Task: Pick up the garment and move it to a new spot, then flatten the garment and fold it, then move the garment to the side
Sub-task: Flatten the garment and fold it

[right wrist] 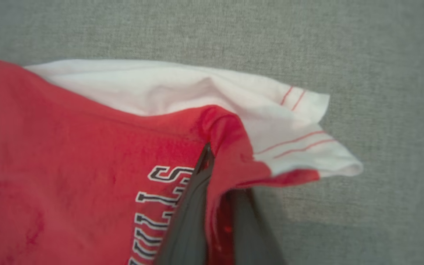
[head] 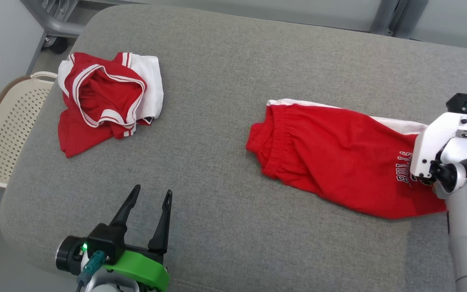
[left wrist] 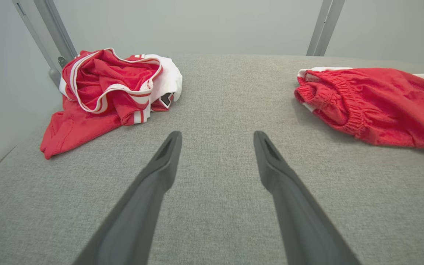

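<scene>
At the right side of the grey woven cushion (head: 225, 52), the red jersey shorts with white side panel (head: 330, 158) lie with their long axis from left to right, waistband to the left; the right gripper (right wrist: 212, 154) is pinched tight on their right hem corner; the left gripper (head: 153, 189), wide and empty, stands at the near left, well apart from the waistband; the right arm is clearly the nearer one.

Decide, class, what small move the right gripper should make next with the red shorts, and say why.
Probably lift the right gripper straight up a little: it is shut on a fold of the red shorts, whose rest lies on the grey cushion.
</scene>
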Controlling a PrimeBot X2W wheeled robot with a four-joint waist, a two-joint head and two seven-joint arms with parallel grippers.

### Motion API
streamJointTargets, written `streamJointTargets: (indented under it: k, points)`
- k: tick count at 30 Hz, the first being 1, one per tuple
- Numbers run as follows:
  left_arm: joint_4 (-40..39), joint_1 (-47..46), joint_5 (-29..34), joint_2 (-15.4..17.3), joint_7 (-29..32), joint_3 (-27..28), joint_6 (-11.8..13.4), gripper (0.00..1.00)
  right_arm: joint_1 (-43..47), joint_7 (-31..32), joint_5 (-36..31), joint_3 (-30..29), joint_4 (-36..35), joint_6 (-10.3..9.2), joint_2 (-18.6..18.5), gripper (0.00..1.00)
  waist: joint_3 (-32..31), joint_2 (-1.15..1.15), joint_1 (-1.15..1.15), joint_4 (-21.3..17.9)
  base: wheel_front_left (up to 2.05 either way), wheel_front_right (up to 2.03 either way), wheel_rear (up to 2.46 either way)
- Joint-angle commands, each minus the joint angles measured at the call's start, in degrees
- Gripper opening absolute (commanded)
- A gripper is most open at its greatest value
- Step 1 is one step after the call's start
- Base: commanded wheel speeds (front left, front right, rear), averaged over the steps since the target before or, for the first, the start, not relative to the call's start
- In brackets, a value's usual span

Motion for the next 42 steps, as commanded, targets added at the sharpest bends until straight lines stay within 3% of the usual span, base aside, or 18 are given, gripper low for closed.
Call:
streamJointTargets:
  k: [1,9,13,19,26,42]
  points:
    - [0.1,-0.8,-0.6,0.1,-0.3,0.0,0.3,1.0,0.2,0.2,-0.4,-0.3,0.1,-0.12,-1.0,0.0,-0.3,0.0,0.0,-0.1,0.0,0.0,0.0]
    - [0.7,-0.1,-0.9,0.3,-0.1,-0.7,0.3,1.0,1.0,3.3,-1.9,-1.2,-3.3,-0.11,-6.8,0.0,-2.2,0.0,0.0,0.0,0.0,0.0,0.0]
    - [0.8,0.5,-1.1,0.5,0.0,-0.9,0.4,1.0,-0.6,6.0,-0.6,-0.6,-5.4,-0.1,-7.6,0.0,-2.9,0.0,0.0,0.2,0.0,0.0,0.0]
    - [1.0,0.7,-1.4,0.5,0.1,-1.4,0.4,1.0,-3.3,9.4,1.9,4.5,-7.7,-0.1,-5.1,0.0,-3.6,0.0,0.0,1.0,0.0,0.0,0.0]
    - [1.5,0.5,-1.7,-0.1,-0.2,-2.1,0.2,1.0,-6.2,9.5,4.2,9.5,-4.6,-0.1,-1.8,0.0,-3.8,0.0,0.0,4.2,0.0,0.0,0.0]
    - [2.6,1.2,-2.4,-0.5,-0.8,-3.0,0.3,1.0,-8.1,4.1,2.2,11.6,6.2,-0.09,0.7,0.0,-3.3,0.0,0.0,10.9,0.0,0.0,0.0]
